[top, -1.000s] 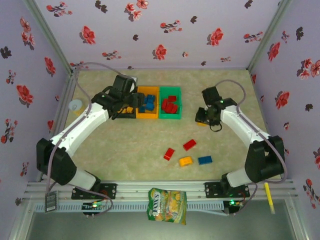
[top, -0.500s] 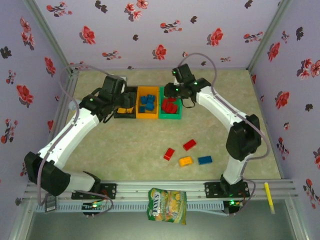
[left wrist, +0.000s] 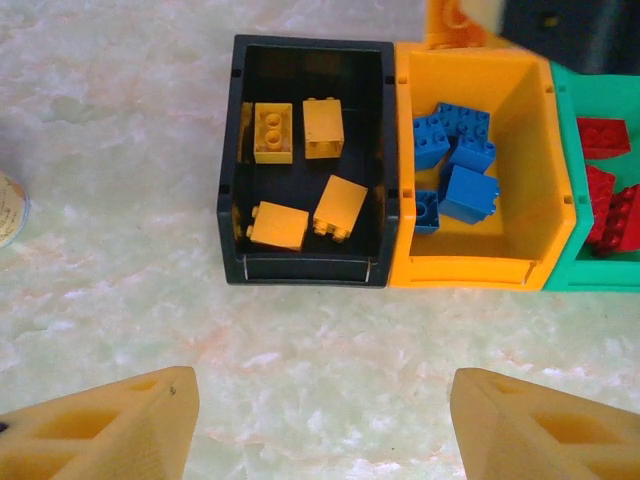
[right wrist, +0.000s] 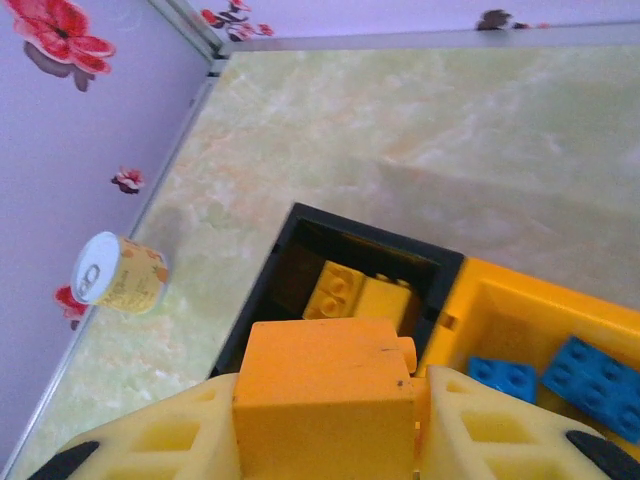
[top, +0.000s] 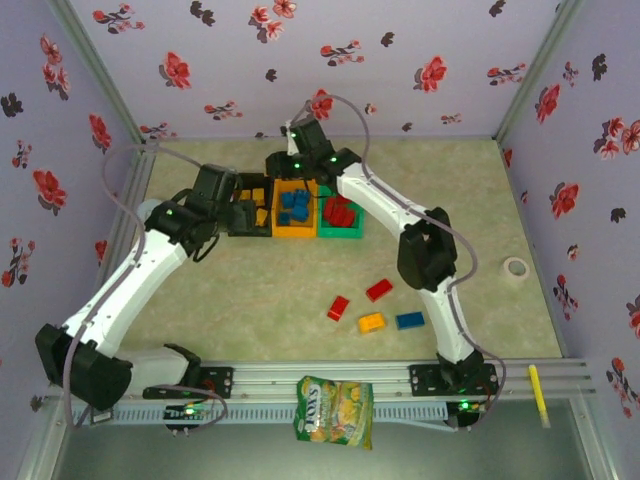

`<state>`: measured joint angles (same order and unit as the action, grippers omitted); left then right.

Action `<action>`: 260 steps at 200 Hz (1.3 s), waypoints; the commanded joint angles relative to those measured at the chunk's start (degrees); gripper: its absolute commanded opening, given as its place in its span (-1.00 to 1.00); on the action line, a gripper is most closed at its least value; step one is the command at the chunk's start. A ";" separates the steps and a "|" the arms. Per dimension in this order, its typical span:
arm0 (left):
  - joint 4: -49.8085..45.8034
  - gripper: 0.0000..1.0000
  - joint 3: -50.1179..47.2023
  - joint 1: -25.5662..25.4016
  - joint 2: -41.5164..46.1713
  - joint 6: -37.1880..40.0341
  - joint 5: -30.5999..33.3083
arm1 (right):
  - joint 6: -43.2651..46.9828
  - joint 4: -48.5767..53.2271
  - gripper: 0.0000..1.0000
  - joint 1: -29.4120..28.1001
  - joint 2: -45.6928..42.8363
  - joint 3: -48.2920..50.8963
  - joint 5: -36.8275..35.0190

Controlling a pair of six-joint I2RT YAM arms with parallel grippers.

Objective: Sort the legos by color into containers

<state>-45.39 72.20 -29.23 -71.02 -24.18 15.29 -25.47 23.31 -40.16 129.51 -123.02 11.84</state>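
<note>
- right end effector (right wrist: 330, 440) clamped on a blocky, matte yellow-orange brick (right wrist: 322, 375); square black plastic bin (right wrist: 300, 225) just below and ahead.
- left end effector (left wrist: 320, 430) apart, empty; studded yellow bricks (left wrist: 340, 208) lie in that bin, ahead.

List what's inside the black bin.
Black square plastic bin: four yellow-orange plastic bricks lie inside, no other colour. A yellow sliver at its left wall is unclear; the floor beneath the bricks is covered.

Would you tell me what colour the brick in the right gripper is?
Yellow-orange; the brick shows best in the right wrist view.
</note>
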 commanded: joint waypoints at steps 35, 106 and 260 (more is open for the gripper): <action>-3.14 0.37 -0.86 0.58 2.80 -1.03 2.48 | -1.50 -0.40 -0.16 -1.41 11.35 -14.45 3.99; -3.39 0.37 -0.83 0.62 2.51 -0.92 1.99 | 1.17 4.57 0.26 -1.32 8.52 -15.51 2.53; 6.36 0.36 -10.40 -15.55 -6.68 -10.23 -12.36 | 0.73 4.25 0.31 11.66 -33.38 31.46 -9.08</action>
<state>-42.54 61.52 -40.25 -73.14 -30.24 6.31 -24.03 26.89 -30.11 100.09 -95.48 5.61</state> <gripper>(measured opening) 0.686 0.652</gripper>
